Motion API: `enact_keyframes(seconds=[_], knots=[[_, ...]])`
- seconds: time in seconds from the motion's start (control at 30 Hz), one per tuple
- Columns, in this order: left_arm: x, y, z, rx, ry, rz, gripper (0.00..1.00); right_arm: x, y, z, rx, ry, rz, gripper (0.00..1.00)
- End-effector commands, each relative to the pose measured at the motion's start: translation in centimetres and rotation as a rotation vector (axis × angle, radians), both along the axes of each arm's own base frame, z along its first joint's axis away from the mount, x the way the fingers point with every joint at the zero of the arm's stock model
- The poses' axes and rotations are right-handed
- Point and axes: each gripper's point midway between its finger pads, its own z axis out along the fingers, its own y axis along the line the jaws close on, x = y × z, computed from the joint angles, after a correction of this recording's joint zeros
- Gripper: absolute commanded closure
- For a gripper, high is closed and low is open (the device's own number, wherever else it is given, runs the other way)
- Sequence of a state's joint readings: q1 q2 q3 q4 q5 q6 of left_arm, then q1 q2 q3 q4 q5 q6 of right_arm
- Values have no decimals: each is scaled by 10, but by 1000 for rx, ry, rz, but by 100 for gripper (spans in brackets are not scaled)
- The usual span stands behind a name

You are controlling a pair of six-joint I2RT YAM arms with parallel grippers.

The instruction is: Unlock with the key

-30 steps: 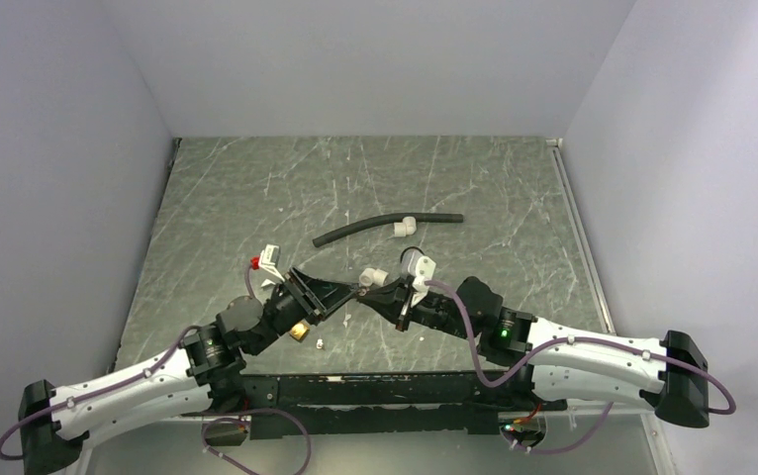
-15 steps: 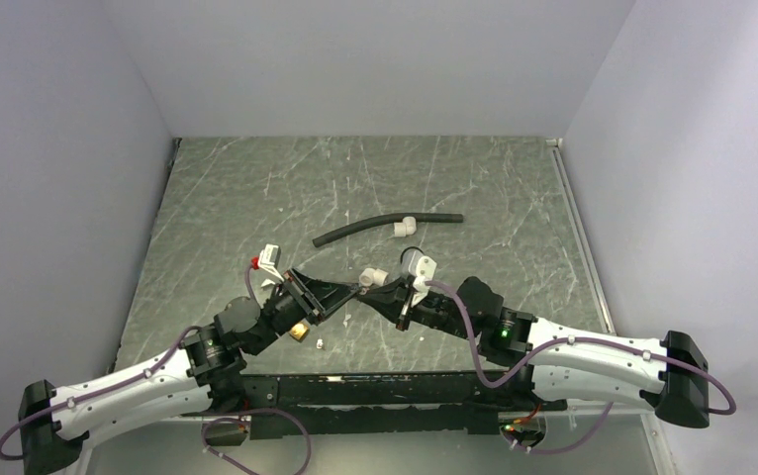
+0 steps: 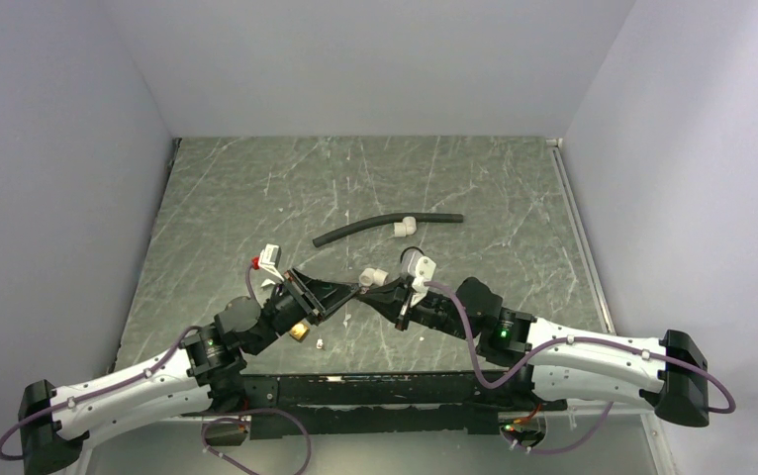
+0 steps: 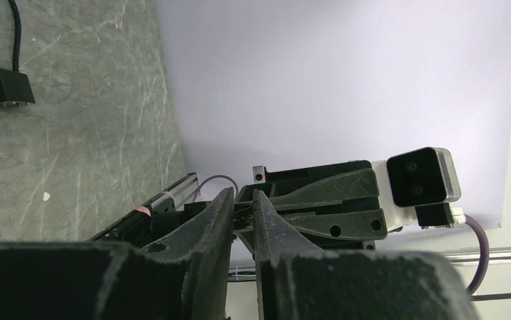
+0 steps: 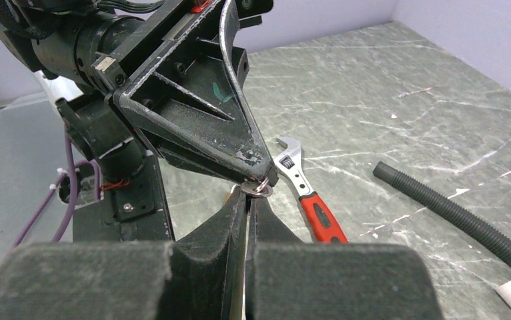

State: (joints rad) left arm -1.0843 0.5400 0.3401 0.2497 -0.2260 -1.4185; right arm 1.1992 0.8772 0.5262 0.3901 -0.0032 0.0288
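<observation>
1. from the overhead view i see both arms reaching in toward the middle of the table [image 3: 256, 188], their tips meeting nose to nose above the surface.
2. the key [image 5: 261, 189] is right at that meeting point, up off the table. on my right wrist feed it is a tiny silvery piece with a rounded end sitting at the very tip of the other arm's fingers.
3. the left gripper [image 3: 347, 293] is still closing on the key. its two fingers are drawn nearly together, and on its own wrist feed a thin bit of metal bridges the narrow gap.
4. the right gripper [image 5: 247, 203] is squeezed tight, with its tips just beneath the key and touching or all but touching it. i cannot tell whether it has any part of the key pinched.
5. a brass padlock [image 3: 299, 332] lies on the table beside the left arm's wrist, with a small white scrap [image 3: 322, 344] just to its right.
6. a red-handled wrench [image 5: 316, 210] lies flat on the table beyond the grippers.
7. a black ribbed hose [image 5: 433, 203] lies farther out, well apart from the wrench.
</observation>
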Motion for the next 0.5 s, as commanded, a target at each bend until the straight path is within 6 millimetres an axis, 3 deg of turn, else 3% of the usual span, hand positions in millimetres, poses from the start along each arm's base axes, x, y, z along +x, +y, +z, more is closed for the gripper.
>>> enact_keyframes(seconds=[0.0, 0.07, 0.17, 0.47], knots=[[-7, -2, 13, -50, -9, -39, 79, 8, -2, 15, 52, -30, -45, 100], [-7, -2, 13, -52, -11, -41, 83, 8, -2, 14, 51, -31, -46, 100], [-7, -2, 14, -48, -17, -40, 99, 9, -1, 10, 35, -27, -44, 100], [-5, 12, 15, 109, -47, 5, 100, 6, 2, -2, -26, -10, -23, 100]])
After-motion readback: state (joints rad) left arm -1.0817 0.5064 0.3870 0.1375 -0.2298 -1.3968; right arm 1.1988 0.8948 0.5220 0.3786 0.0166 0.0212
